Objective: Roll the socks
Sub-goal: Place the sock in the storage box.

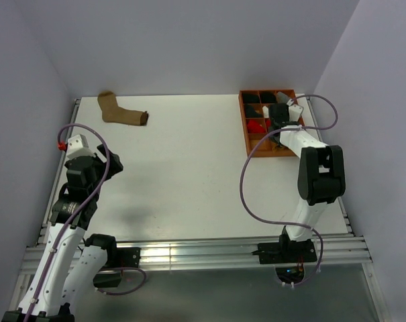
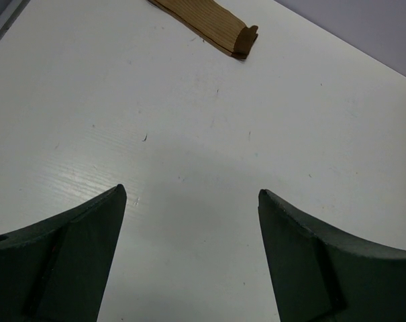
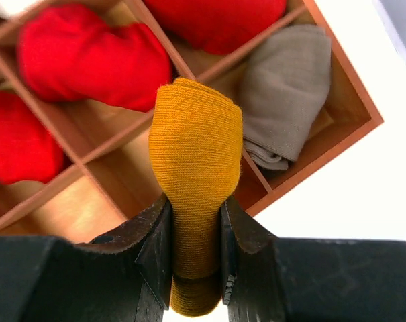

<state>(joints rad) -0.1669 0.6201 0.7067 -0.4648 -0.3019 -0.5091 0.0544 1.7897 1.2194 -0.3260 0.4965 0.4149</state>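
Note:
A rolled mustard yellow sock (image 3: 196, 147) is pinched between the pads of my right gripper (image 3: 194, 208), which is shut on it. It hangs over the wooden compartment box (image 3: 323, 154), above the divider between an empty cell and the cell with a grey bundle. In the top view the right gripper (image 1: 278, 117) is over the box (image 1: 246, 127) at the back right. A tan sock with a dark cuff (image 1: 122, 114) lies flat at the back left. Its cuff end (image 2: 209, 27) shows far ahead of my left gripper (image 2: 189, 194), open over bare table at the left (image 1: 112, 163).
The box holds red bundles (image 3: 88, 57), a grey bundle (image 3: 286, 87) and dark ones (image 1: 251, 98) in its cells. Walls close off the table at the back and both sides. An aluminium rail (image 1: 203, 251) with the arm bases runs along the near edge.

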